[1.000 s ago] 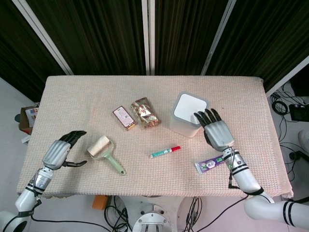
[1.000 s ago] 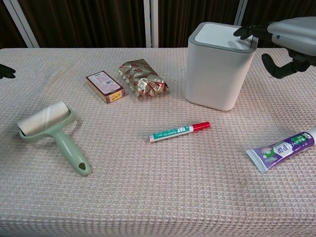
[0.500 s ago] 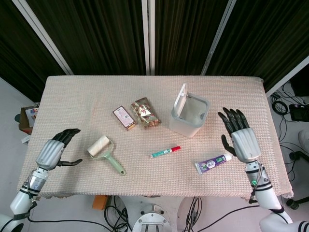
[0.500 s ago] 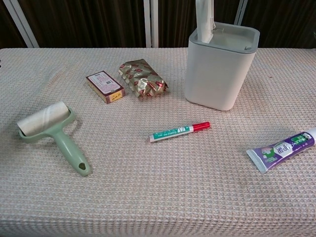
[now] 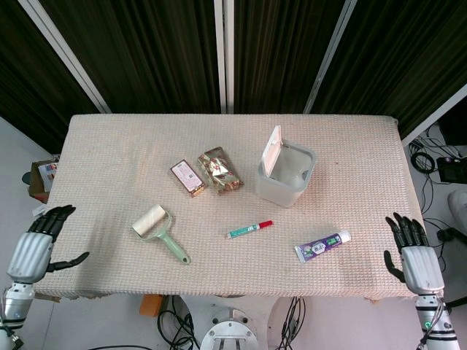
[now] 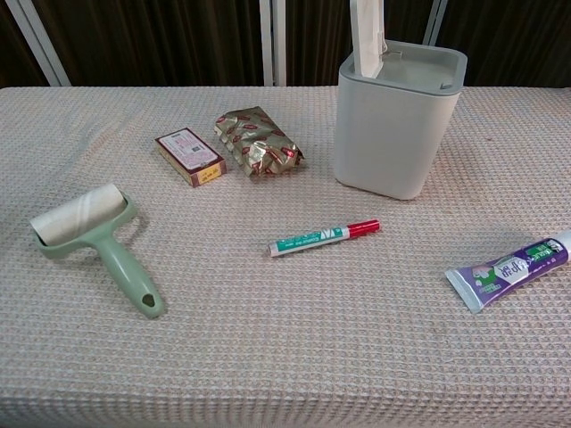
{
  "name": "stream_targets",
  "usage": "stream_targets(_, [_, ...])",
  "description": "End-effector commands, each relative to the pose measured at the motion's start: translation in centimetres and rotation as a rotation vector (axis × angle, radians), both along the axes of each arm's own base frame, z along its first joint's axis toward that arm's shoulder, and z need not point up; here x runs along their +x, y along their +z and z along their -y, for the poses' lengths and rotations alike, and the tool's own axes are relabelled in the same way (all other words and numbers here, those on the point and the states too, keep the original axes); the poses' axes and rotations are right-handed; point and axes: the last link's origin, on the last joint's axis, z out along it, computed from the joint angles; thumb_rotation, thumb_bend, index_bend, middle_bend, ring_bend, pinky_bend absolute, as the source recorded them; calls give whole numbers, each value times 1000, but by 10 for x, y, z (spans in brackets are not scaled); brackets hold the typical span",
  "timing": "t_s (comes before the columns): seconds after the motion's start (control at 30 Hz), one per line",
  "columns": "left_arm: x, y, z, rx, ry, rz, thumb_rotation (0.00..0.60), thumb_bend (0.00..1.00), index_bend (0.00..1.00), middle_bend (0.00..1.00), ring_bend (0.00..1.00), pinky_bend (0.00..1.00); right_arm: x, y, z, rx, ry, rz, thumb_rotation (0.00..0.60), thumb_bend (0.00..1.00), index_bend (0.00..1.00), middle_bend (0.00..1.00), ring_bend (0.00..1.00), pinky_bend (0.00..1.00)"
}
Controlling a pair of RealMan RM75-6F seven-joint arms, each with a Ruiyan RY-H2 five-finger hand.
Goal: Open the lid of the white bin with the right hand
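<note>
The white bin stands on the table right of centre, its lid tipped up on the left edge so the inside shows. My right hand hangs off the table's front right corner, fingers spread, holding nothing, far from the bin. Beyond the front left corner my left hand is also spread and empty. Neither hand shows in the chest view.
A green lint roller, a small box, a foil packet, a red-capped marker and a purple toothpaste tube lie on the woven tablecloth.
The bin lid went from closed to standing up. My right hand left the lid and drew back off the front right corner; my left hand drew back past the front left corner.
</note>
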Motion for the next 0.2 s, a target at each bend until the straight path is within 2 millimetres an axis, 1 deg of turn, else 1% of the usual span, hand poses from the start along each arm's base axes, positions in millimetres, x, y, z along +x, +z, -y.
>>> stream_targets(0.03, [-10,5,9,22,37,-3,423,126,112,113,108,225,-9,0,-12,-32,-46,46,600,389,0,0,0,0])
stream_targets(0.2, [-14,4,12,4,40,-14,425,126,112,113,108,224,-12,4,-13,-73,-51,55,600,403,0,0,0,0])
